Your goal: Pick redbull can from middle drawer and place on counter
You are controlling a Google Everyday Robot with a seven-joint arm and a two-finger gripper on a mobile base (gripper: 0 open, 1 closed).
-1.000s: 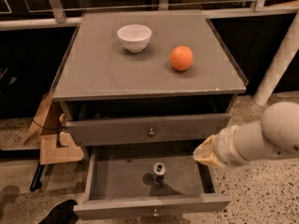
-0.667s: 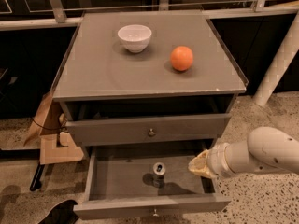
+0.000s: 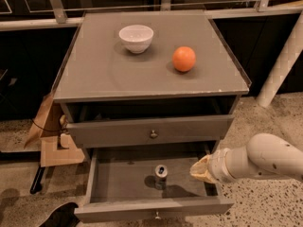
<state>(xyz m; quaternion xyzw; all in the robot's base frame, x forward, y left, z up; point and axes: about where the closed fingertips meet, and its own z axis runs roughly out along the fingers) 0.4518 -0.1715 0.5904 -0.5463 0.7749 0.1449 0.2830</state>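
Step in hand is judged to be the approach for the pick; nothing has been grasped yet. The middle drawer point(image 3: 118, 181) is seen pulled out, and the redbull can point(image 3: 161, 172) is noted standing upright on its floor, a little right of centre and apart from every wall. The gripper point(image 3: 200, 170) is found over the right part of the drawer, just beside the right wall, with its pale tip pointed left toward the can and a clear gap between them. How wide the gripper stands cannot be told. The can is not held, and no contact with it is seen; whether the drawer wall is brushed cannot be told. The next move is judged to call for a short leftward reach at can height so that the can is taken from the side, then a lift clear of the shut upper drawer point(image 3: 151, 131). On the counter point(image 3: 118, 79), a white bowl point(image 3: 136, 38) and an orange point(image 3: 184, 59) are noted, with bare surface toward the front.
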